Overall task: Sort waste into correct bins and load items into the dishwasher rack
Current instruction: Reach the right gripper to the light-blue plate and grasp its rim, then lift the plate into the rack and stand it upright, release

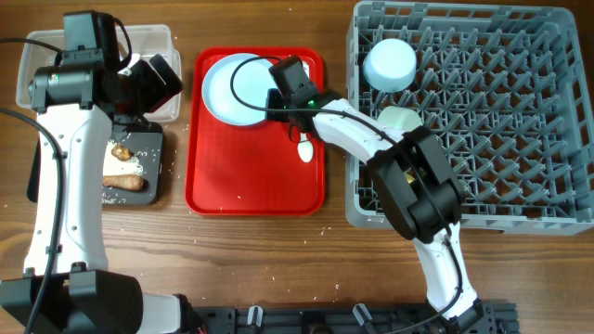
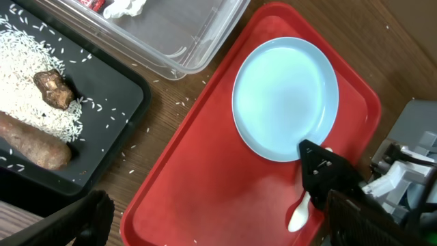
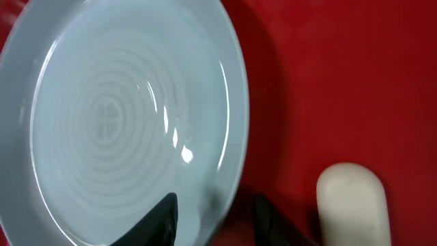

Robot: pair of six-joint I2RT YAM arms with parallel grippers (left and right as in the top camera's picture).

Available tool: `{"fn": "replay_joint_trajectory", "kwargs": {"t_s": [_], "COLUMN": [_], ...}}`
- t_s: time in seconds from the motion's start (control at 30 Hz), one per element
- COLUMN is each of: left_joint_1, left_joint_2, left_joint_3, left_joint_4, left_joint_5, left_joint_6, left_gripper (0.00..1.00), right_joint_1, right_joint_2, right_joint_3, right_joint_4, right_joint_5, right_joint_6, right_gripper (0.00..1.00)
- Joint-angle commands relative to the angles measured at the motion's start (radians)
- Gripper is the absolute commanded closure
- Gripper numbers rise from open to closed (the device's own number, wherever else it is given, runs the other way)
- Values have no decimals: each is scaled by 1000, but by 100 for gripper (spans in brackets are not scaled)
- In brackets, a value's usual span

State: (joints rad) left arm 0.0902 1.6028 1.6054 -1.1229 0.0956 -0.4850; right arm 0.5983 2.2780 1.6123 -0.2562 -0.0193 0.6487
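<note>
The round white plate [image 1: 232, 88] lies at the back of the red serving tray [image 1: 251, 186]. My right gripper [image 1: 274, 99] is closing, and its fingers [image 3: 217, 219] straddle the rim of the plate [image 3: 130, 116]: one over the plate, one over the tray. The white plastic spoon [image 1: 304, 148] lies beside it on the tray [image 3: 354, 201]. My left gripper [image 1: 158, 82] hangs open and empty [image 2: 218, 232] above the bins. The black tray [image 2: 109, 137] holds rice, a brown lump [image 2: 53, 89] and a sausage piece [image 2: 34, 147]. The clear tub [image 2: 171, 34] holds the napkin [image 2: 126, 7] and the red wrapper [image 2: 92, 3].
The grey dishwasher rack [image 1: 520, 186] fills the right side, with a pale blue bowl [image 1: 390, 63] upside down and a pale whitish dish [image 1: 399, 119] near its left wall. My right arm crosses the rack's left edge. Loose rice grains lie on the wood by the black tray.
</note>
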Motion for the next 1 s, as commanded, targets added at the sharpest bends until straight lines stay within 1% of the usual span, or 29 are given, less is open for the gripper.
{"fn": "replay_joint_trajectory", "kwargs": {"t_s": [0.0, 0.03, 0.1, 0.2, 0.3, 0.4, 0.57, 0.6, 0.63, 0.67, 0.8, 0.87, 0.9, 0.97], "left_joint_1": [3, 4, 3, 4, 3, 4, 3, 3, 3, 3, 3, 3, 3, 4], "left_joint_2": [2, 2, 2, 2, 2, 2, 2, 2, 2, 2, 2, 2, 2, 2], "left_joint_3": [3, 3, 3, 3, 3, 3, 3, 3, 3, 3, 3, 3, 3, 3], "left_joint_4": [0, 0, 0, 0, 0, 0, 0, 0, 0, 0, 0, 0, 0, 0], "left_joint_5": [5, 5, 4, 4, 4, 4, 5, 4, 5, 5, 4, 4, 4, 4], "left_joint_6": [-2, -2, -2, -2, -2, -2, -2, -2, -2, -2, -2, -2, -2, -2], "left_gripper": [0, 0, 0, 0, 0, 0, 0, 0, 0, 0, 0, 0, 0, 0], "right_joint_1": [-3, -3, -2, -3, -11, -16, -37, -53, -66, -90, -167, -211, -237, -306], "right_joint_2": [23, 23, 23, 19, -31, -142, -389, -470, -515, -595, -706, -719, -720, -713], "right_joint_3": [-1, -1, -1, -1, 1, 7, 7, 7, 7, 7, 7, 7, 7, 3], "right_joint_4": [-29, -41, -100, -232, -323, -375, -439, -465, -483, -518, -642, -682, -697, -698], "right_joint_5": [-6, -6, -5, -18, -78, -70, 66, 174, 257, 452, 964, 1063, 1073, 1068], "right_joint_6": [6, 6, 5, -32, -148, -238, -273, -272, -272, -272, -285, -288, -321, -445], "right_gripper": [87, 91, 96, 96, 96, 96, 96, 96, 96, 96, 96, 96, 96, 96]}}
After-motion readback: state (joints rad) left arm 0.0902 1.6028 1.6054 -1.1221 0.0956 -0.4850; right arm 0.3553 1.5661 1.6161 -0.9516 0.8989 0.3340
